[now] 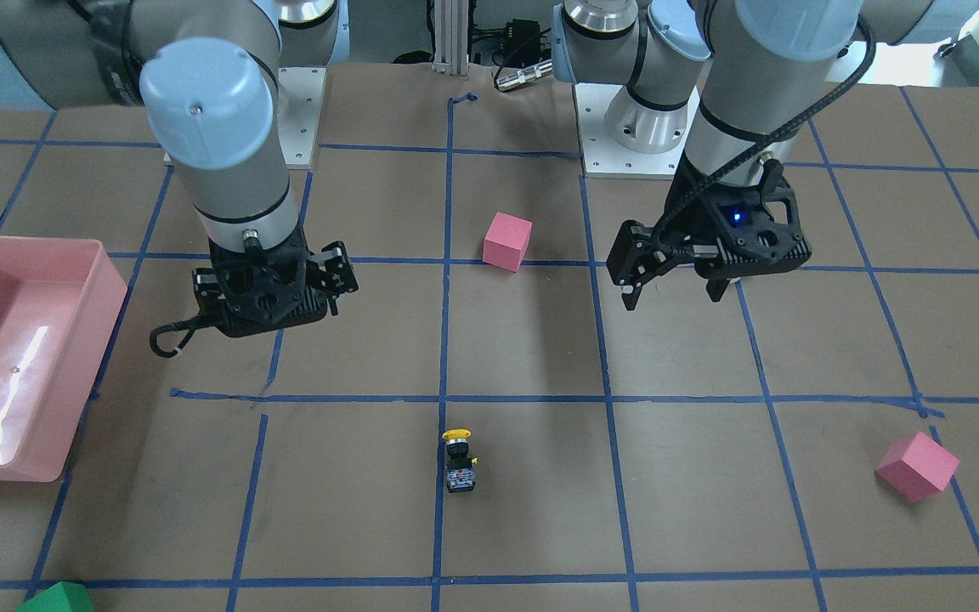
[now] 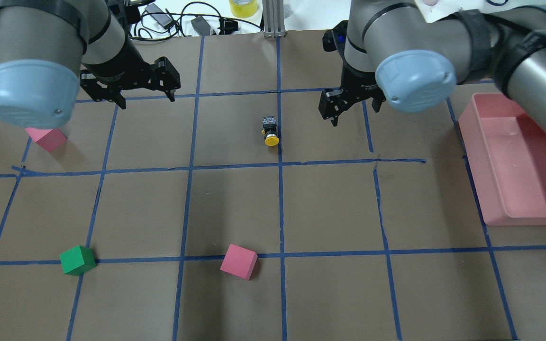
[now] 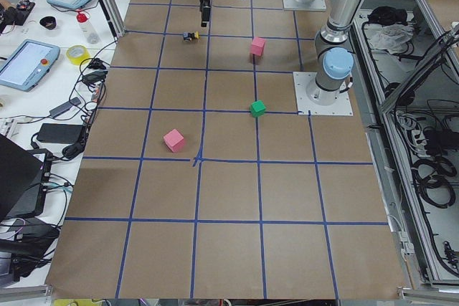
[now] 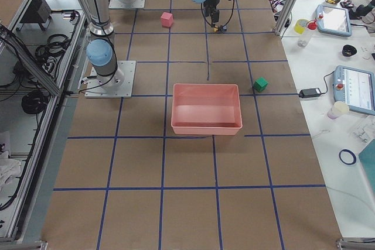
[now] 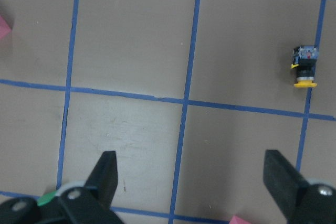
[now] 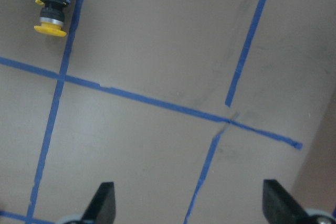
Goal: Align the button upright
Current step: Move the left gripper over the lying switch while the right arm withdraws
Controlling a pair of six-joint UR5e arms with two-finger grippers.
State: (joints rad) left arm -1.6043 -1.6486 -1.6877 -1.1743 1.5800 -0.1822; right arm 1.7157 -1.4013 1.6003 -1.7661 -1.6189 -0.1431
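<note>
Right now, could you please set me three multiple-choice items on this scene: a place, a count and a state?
1. Where is the yellow-capped black push-button? A. In the pink plastic tray. B. On the brown table beside a blue tape line. C. On the green foam cube.
2. How many pink foam cubes are out? A. One. B. Two. C. Four.
3. How does the button sit? A. Upright. B. Clamped in a gripper. C. On its side.
Answers: 1 B, it lies on bare table by the tape; 2 B, two show overhead; 3 C, its cap points sideways, with the left gripper and right gripper open, away from it.
</note>
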